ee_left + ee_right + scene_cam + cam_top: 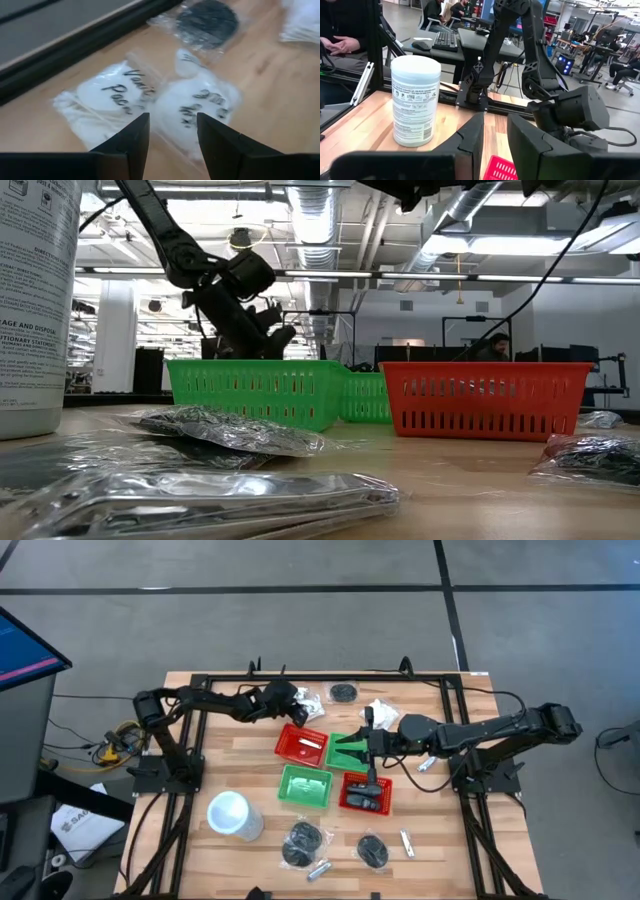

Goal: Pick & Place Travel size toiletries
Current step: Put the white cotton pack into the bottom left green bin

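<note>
Two white crinkly packets (150, 100) with black lettering lie on the table's far part; they also show in the high view (312, 700). My left gripper (172, 125) is open just above them, one finger over each side of the gap between the packets; it also shows in the high view (298, 708). My right gripper (350, 747) hovers over a green basket (345, 752) at mid-table, pointing toward the table's left; in its wrist view (494, 135) the fingers stand a little apart and hold nothing. Black bundles (300, 840) and silvery tubes (318, 870) lie near the front edge.
A red basket (300, 745), a second green basket (305, 786) and a second red basket (365, 792) holding dark pieces stand mid-table. A large white canister (235, 815) stands at front left. Another black bundle (343, 692) and a white packet (380, 712) lie at the back.
</note>
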Motion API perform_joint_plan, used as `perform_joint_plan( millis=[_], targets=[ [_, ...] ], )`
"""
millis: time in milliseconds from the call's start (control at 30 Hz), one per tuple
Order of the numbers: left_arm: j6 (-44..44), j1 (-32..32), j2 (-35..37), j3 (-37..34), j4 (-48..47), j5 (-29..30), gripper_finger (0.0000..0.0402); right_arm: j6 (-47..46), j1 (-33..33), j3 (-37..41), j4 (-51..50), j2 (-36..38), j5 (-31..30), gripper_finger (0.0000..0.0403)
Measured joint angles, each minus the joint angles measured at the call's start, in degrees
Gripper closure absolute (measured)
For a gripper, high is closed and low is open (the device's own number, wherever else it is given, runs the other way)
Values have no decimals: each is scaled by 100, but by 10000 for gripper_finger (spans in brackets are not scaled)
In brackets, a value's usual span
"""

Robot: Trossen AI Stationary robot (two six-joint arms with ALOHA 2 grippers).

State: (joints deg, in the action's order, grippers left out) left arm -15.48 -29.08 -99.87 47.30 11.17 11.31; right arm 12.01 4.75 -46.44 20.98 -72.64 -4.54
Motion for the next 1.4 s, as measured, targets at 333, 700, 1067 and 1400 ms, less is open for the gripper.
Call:
perform_joint_plan(
  millis=[333,700,1067,1400],
  targets=[
    [-78,-246,-7,6,51,263,247,15,0,0,-84,0,0,326],
    [-324,-404,-264,9,355,-273,247,44,0,0,-84,0,0,326],
    [-298,-385,-460,-3,436,-345,266,45,0,0,-127,0,0,326],
    [-259,-417,-453,-1,597,-872,398,47,0,0,-153,0,0,326]
  ],
)
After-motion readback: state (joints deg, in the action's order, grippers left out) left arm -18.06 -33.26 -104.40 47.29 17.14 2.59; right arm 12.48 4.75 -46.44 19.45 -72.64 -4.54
